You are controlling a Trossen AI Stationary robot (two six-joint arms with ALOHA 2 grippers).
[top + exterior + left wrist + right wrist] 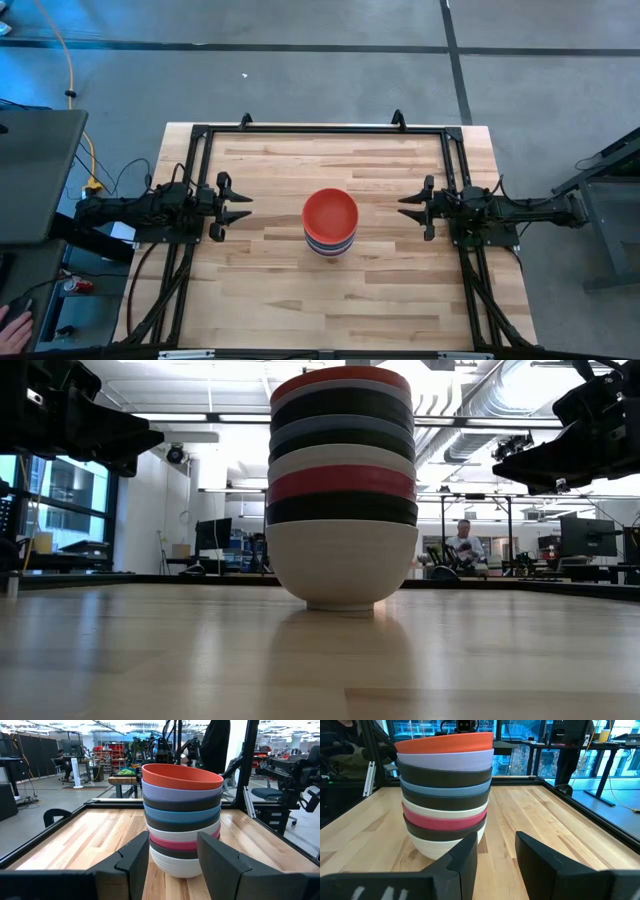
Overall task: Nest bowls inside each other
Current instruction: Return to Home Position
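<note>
The bowls (330, 222) stand nested in one upright stack at the table's middle, its bottom white bowl (341, 568) resting by its foot on the wood. Upward the stack shows black, magenta, white, black, blue, black, lavender, and a red bowl (182, 775) on top. My left gripper (238, 206) waits open at the table's left side, pointing level at the stack and well short of it. My right gripper (410, 206) waits open at the right side, likewise level and apart from the stack (445, 795).
A black frame (320, 130) runs along the table's far edge and down both sides. A dark monitor stand (35, 175) sits beyond the left edge, and a hand (12, 322) shows at the near left. Bare wood (330, 310) lies in front of the stack.
</note>
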